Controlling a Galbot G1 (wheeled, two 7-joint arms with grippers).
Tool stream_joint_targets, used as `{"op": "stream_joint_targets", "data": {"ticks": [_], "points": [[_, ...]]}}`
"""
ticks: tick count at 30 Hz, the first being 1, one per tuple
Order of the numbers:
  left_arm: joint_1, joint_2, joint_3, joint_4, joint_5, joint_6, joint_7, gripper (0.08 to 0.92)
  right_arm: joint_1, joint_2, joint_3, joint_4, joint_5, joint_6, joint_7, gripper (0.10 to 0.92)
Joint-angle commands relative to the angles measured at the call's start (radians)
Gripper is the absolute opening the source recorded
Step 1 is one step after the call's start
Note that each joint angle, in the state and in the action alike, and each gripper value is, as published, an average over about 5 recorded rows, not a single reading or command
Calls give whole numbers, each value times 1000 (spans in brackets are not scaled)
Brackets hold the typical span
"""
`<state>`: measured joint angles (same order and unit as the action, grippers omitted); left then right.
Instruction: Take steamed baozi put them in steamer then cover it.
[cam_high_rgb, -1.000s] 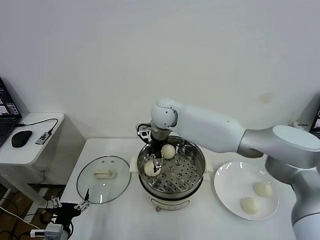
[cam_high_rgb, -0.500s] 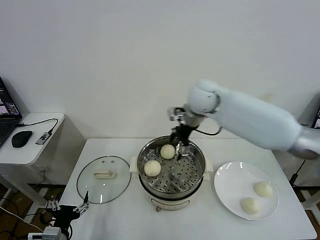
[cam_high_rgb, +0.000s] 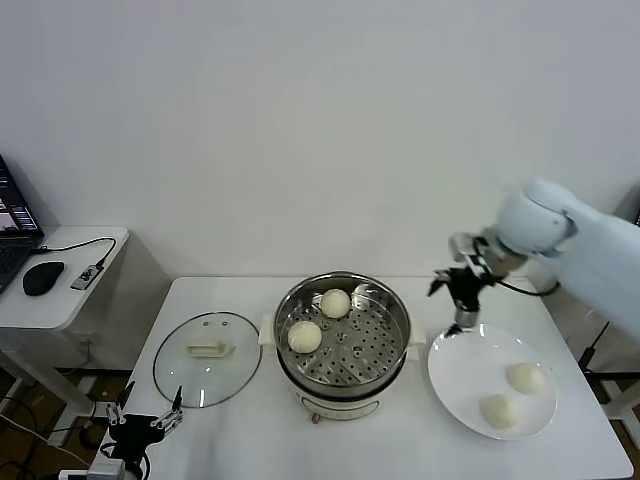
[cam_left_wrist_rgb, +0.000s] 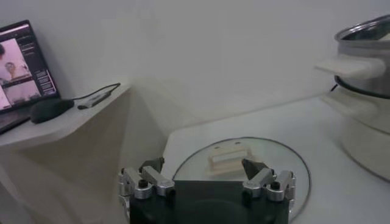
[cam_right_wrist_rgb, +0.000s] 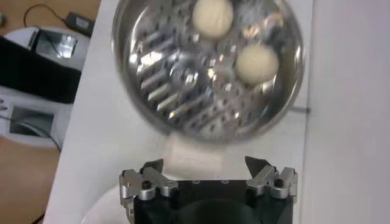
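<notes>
Head view: steamer (cam_high_rgb: 343, 340) mid-table, two steamed baozi (cam_high_rgb: 305, 337) on its perforated tray toward the left and far side; two more buns sit on the white plate (cam_high_rgb: 455, 372) at the robot's right, near the plate's front-right part. Right gripper (cam_high_rgb: 462, 297) hangs empty above the plate's far-left rim, jaws spread, between steamer and the plate buns; the nearer plate bun (cam_high_rgb: 524, 378) lies to the right of it and closer to the robot, lower down, so the next reach looks like right, back toward the robot and down. Cover (cam_high_rgb: 207, 357) flat on the table left of the steamer, bar handle up, its long axis running roughly left-right. Left gripper (cam_high_rgb: 146, 421) raised above the table's front-left corner, just short of the cover's near edge, parked. Left wrist view: left gripper (cam_left_wrist_rgb: 206, 182) jaws wide, nothing between them; cover handle straight ahead, steamer wall beyond to one side. Right wrist view: right gripper (cam_right_wrist_rgb: 209, 180) wide open, empty; steamer with its two buns lies ahead, plate barely showing at the frame corner. Right arm clearly nearer the plate buns; left arm nearer the cover
</notes>
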<state>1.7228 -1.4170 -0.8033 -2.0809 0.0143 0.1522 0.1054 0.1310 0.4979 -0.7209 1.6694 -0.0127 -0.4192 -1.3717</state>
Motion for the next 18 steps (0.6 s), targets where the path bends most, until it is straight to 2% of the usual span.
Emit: {"op": "stream_joint_targets", "data": {"ticks": [1,18], "points": [[-3,-7,4,7,-1,-1,3,823,-193,-105,57,25,-136,57,-2,823],[-2,-11,9,26,6,-3,4,823,-346,-100,98,-7,-217,77,-3,823]]}}
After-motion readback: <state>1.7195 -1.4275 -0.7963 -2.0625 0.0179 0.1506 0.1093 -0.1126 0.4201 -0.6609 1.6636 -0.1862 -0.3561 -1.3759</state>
